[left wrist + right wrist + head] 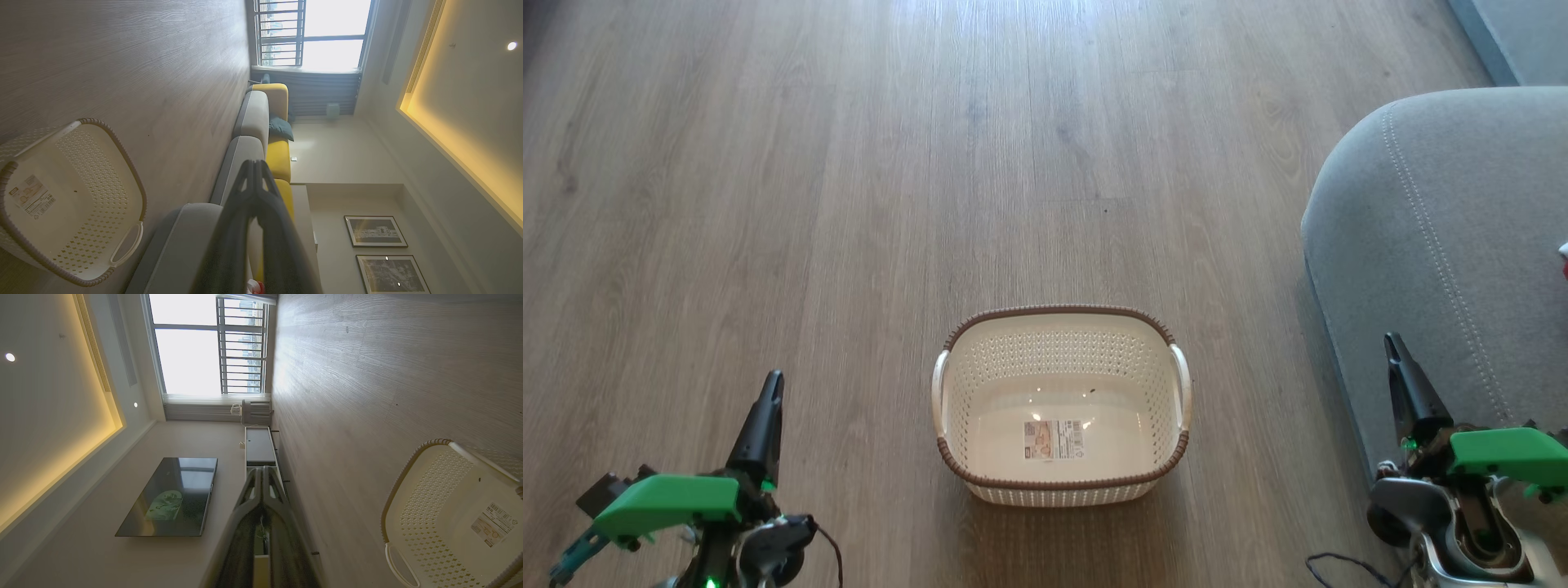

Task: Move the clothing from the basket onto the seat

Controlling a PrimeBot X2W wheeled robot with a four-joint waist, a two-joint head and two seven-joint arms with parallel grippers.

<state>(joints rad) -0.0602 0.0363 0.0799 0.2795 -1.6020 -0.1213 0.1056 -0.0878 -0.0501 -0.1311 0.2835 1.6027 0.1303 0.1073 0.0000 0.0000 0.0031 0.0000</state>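
a: fig. 1, head view. which parts are the grippers?

b: the left gripper (775, 377) rises at lower left, the right gripper (1391, 339) at lower right. each pair of long dark fingers lies closed at the tips, with a gap nearer the root and nothing between them.

a: and the basket?

b: the basket (1058, 311) stands upright on the floor (849, 163). it is to the right of the left fingers and to the left of the right fingers, apart from both. its inner bottom shows, with a label sticker (1054, 439) on it.

a: the seat?

b: the seat (1421, 245) is a grey cushion with a lighter stitched seam. the right fingers show in front of its rounded edge. it lies well apart from the left fingers, past the basket.

a: where is the clothing?

b: the clothing (1564, 260) shows as a small red and white scrap against the seat, beyond the right fingertips and further to their right, cut off by the picture's edge. in the left wrist view a red and white scrap shows at the root of the left fingers; its shape cannot be told.

a: figs. 2 and 3, the wrist views?

b: the left fingers, closed, have the basket to their left. the right fingers, closed, point towards a low cabinet (259, 447), with a dark screen (171, 498) to their left and the basket to their right.
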